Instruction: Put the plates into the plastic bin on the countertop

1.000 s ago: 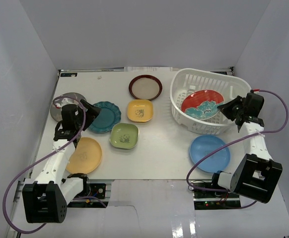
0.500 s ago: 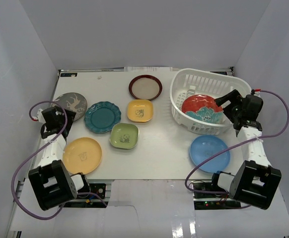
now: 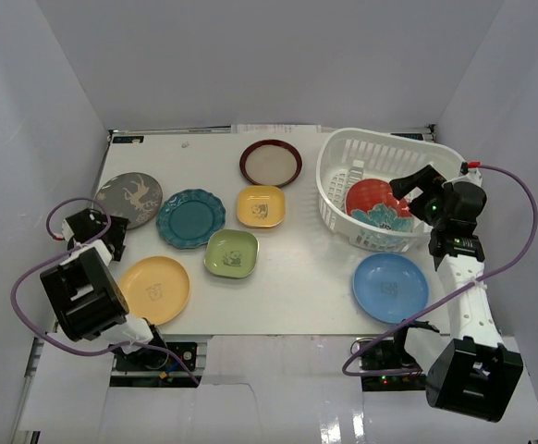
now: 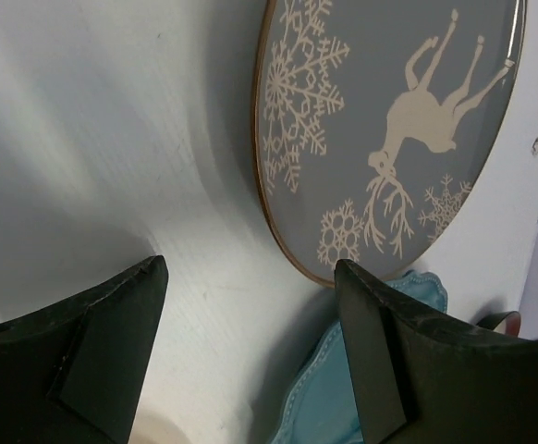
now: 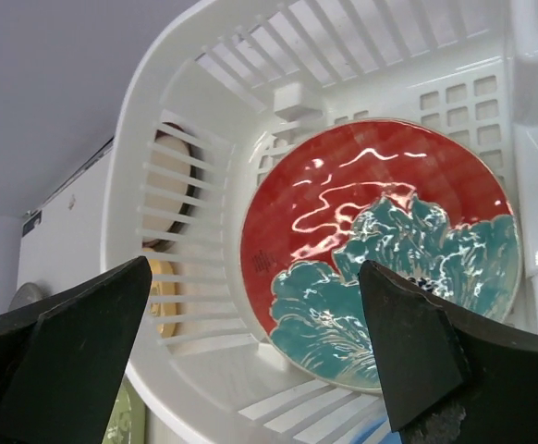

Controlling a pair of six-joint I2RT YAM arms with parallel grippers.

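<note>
Now the left gripper (image 4: 249, 268) is hovering, fingers apart and empty, just short of the grey deer plate (image 4: 398, 120) on the countertop (image 4: 112, 111), while the right gripper (image 5: 255, 268) is gaping wide, facing the red-blue wave plate (image 5: 380, 250) lying free inside the plastic bin (image 5: 186, 102).

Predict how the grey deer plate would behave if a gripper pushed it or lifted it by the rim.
The grey deer plate looks rigid and glossy, so it would probably stay stiff but slip in a pinch. Lying flat on the table with a low rim, it would likely slide when pushed, not tip or roll. It looks ceramic, so perhaps breakable.
</note>
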